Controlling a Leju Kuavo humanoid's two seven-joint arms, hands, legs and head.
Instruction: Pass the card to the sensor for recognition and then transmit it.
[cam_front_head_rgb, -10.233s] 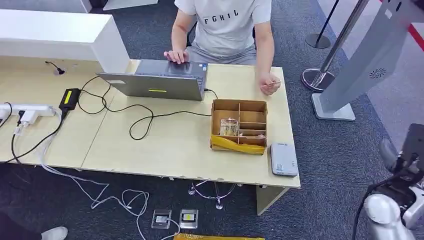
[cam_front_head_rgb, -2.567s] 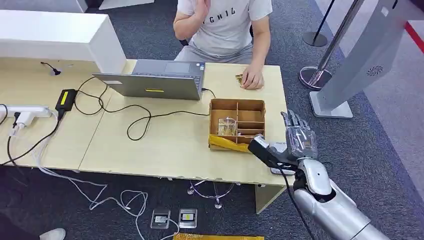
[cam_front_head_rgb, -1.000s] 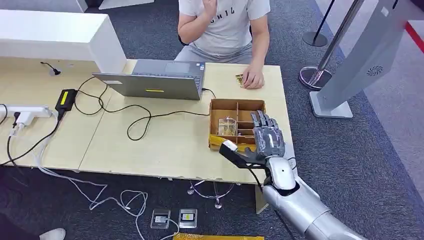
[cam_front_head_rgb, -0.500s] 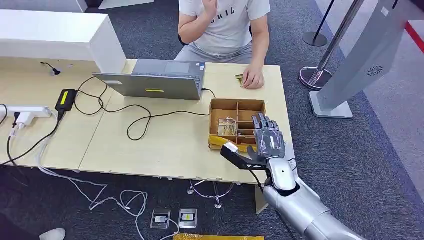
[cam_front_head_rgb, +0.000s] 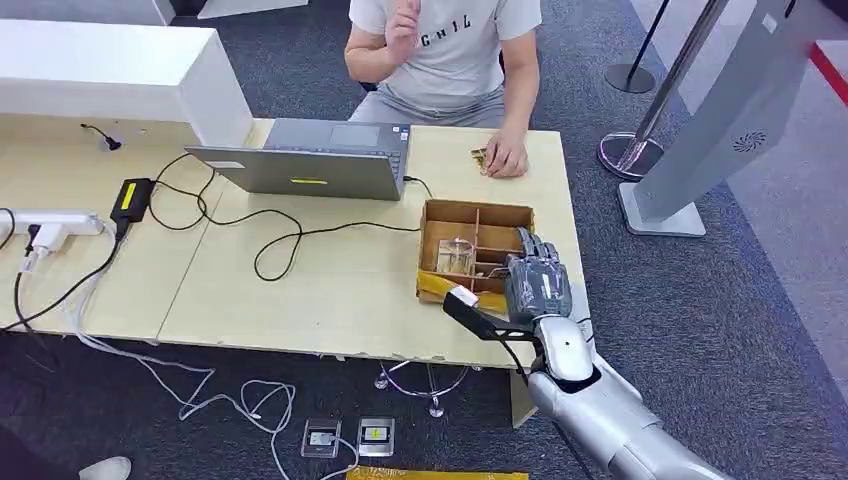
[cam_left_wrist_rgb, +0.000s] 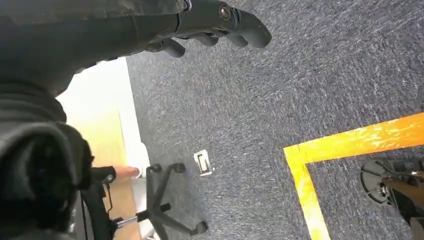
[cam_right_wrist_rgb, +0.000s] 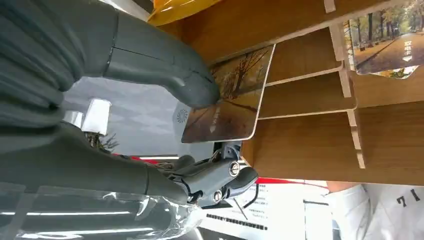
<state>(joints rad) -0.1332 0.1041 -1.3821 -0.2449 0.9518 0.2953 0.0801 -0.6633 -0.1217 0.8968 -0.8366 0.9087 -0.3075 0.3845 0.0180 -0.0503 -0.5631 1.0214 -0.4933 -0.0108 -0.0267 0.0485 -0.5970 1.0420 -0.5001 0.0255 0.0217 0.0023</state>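
Card (cam_right_wrist_rgb: 227, 107) pinched by right hand (cam_front_head_rgb: 535, 285) amid wooden box (cam_front_head_rgb: 447, 212) dividers

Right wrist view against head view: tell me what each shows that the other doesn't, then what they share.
Right wrist view alone: the thumb presses on a card printed with autumn trees, at the slots of the wooden box; a second tree-printed card lies in another compartment.

Head view alone: the laptop, the black cables, the desk and the seated person's hand resting on it.

Both: the right hand at the divided wooden box, and the person's white shirt.
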